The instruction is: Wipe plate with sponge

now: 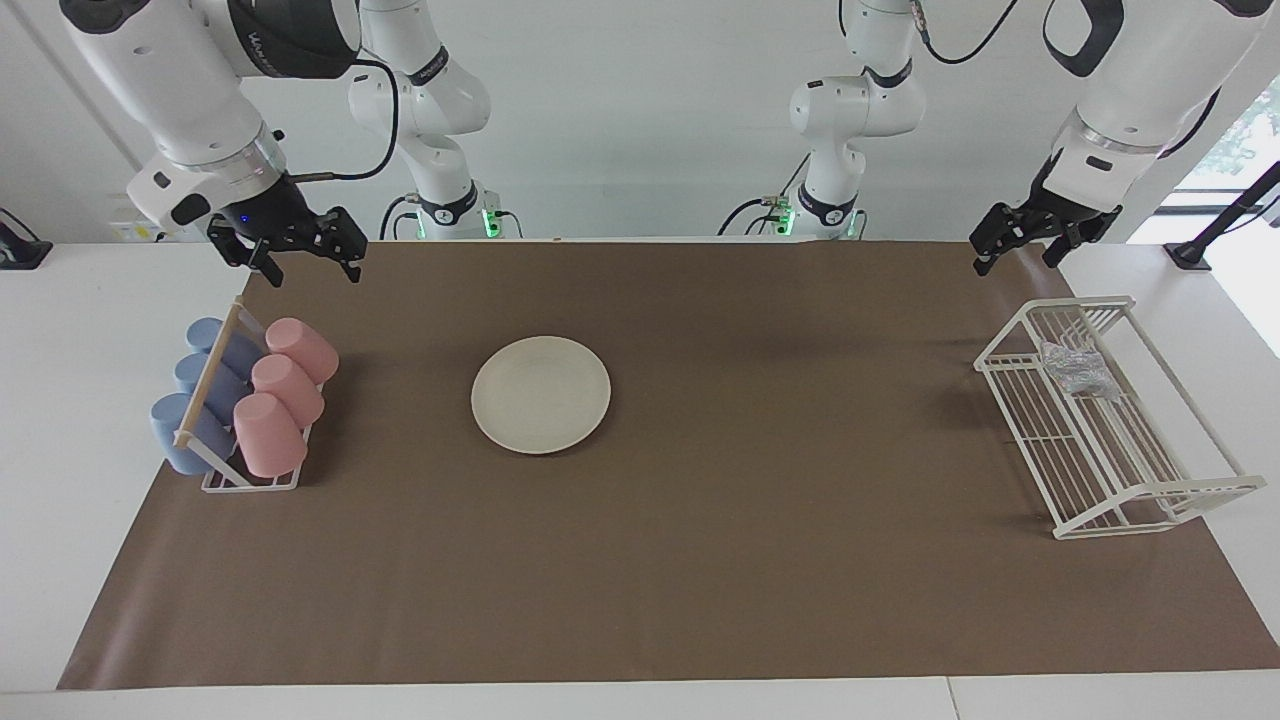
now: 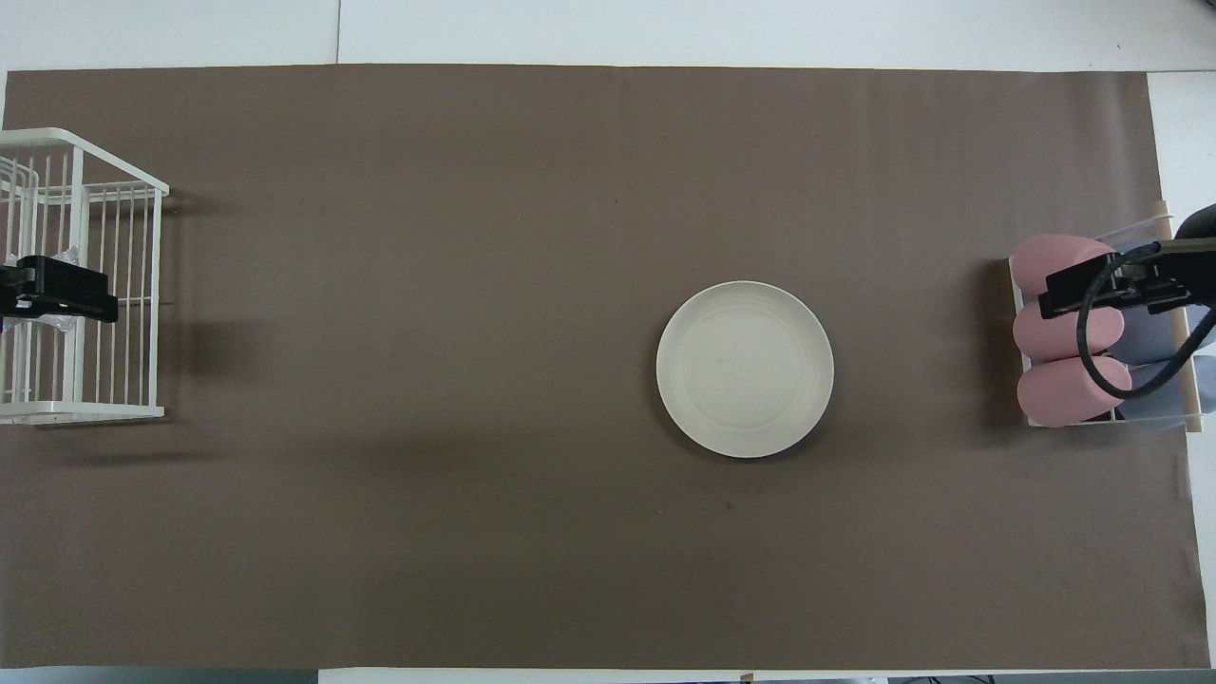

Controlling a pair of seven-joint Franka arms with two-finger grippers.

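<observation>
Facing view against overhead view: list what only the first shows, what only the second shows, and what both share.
Only the facing view shows the arms' bodies and bases, the sponge plainly lying in the white wire rack, and both grippers raised and empty, left gripper and right gripper with open fingers.
Only the overhead view shows the plate as a true circle, and the grippers overlapping the racks from above, the left one hiding most of the sponge.
Both share the brown mat, plate, wire rack, and the cup rack with pink and blue cups.

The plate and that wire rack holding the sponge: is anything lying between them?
Nothing: only bare brown mat lies between the plate and the rack, clearest in the overhead view.
</observation>
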